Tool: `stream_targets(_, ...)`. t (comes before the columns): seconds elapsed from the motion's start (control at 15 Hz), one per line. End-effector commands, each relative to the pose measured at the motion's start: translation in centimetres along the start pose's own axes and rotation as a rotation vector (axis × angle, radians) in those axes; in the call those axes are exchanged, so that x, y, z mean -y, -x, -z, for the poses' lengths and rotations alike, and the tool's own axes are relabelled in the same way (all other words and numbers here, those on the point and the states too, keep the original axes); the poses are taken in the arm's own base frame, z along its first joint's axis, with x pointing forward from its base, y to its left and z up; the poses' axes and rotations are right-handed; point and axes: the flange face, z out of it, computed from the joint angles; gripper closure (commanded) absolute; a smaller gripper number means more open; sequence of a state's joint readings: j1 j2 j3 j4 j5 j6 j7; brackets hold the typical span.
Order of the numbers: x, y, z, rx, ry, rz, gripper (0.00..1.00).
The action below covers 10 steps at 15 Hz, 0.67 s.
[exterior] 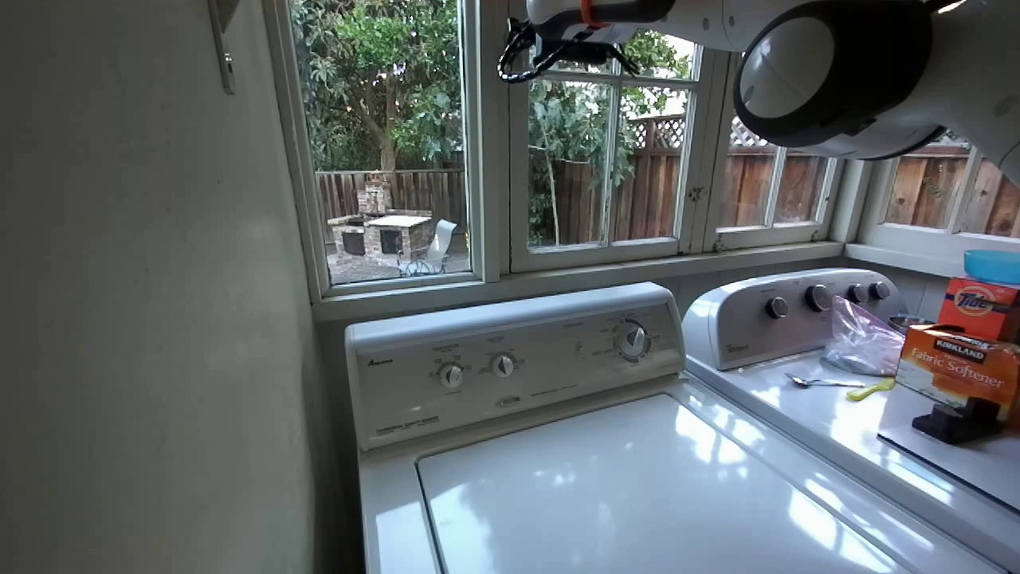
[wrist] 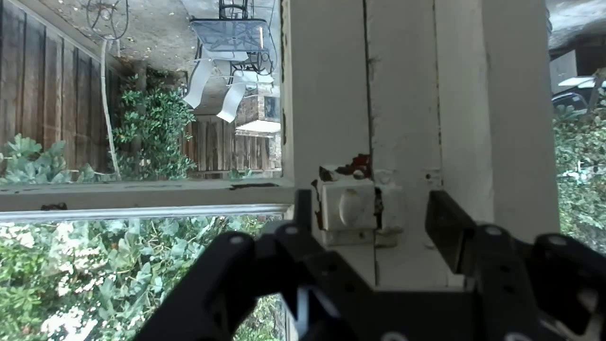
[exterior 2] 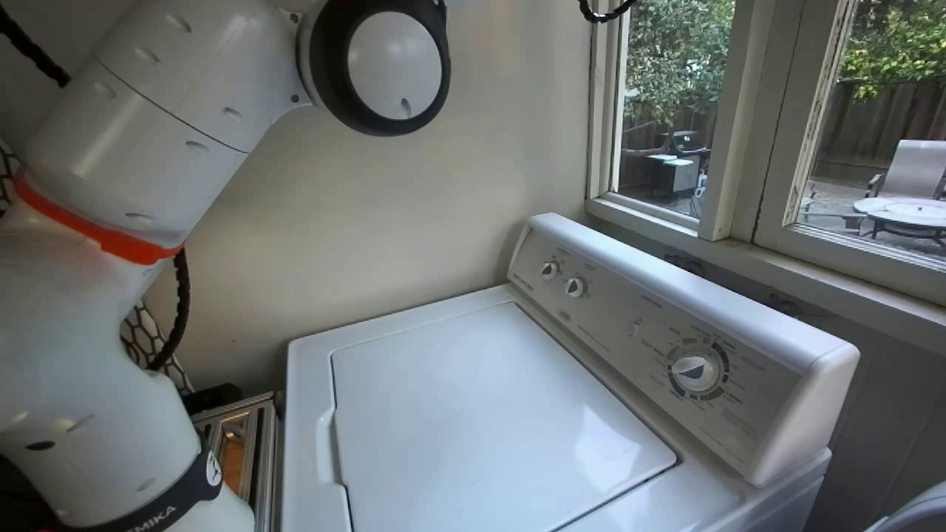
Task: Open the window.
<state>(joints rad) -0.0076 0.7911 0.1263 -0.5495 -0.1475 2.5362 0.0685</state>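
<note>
The window is a white-framed gridded sash (exterior: 612, 159), right of the plain pane in an exterior view, and sits within its frame. Its lower side edge (exterior 2: 785, 170) shows at the right in an exterior view. In the wrist view, which is upside down, its white stile (wrist: 329, 94) meets the fixed post along a thin seam. A white-painted latch (wrist: 350, 208) with an oval knob and chipped paint crosses that seam. My gripper (wrist: 374, 213) is open, its black fingers on either side of the latch; contact cannot be told. In an exterior view the gripper (exterior: 586, 53) is before the sash's upper part.
The washer (exterior: 558, 478) stands below the window, its control panel (exterior: 550, 359) near the sill. The dryer (exterior: 765, 319) beside it bears boxes (exterior: 956, 363), a plastic bag and a spoon. The plain pane (exterior: 382, 143) and wall (exterior: 159, 319) are at the left.
</note>
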Motion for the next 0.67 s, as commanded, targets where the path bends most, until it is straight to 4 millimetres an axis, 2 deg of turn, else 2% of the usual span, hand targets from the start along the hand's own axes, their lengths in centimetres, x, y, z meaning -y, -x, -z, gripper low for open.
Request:
stream_targets(0.0,0.04,0.33,-0.54,-0.034,-0.010,0.017,0.49)
stream_targets(0.13,0.00,0.47,-0.72,-0.045,-0.007,0.026,0.42)
stream_targets(0.6,0.03,0.52,-0.86,-0.100,-0.013,0.026,0.54)
